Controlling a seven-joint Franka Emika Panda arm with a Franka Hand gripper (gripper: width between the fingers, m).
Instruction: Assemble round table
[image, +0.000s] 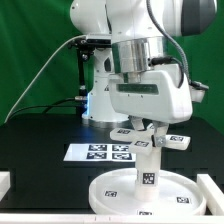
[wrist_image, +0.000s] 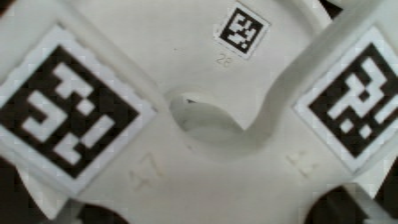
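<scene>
The gripper (image: 143, 124) hangs just above the cross-shaped foot piece (image: 150, 137); its fingers are closed on it. The foot piece sits on top of the thick cylindrical leg (image: 146, 170), which stands upright in the middle of the large round disc (image: 108, 192). The foot seems to be in fitting; next probably needs turning or pressing it straight. The wrist view shows the foot piece close up, with fairly clear tags
</scene>
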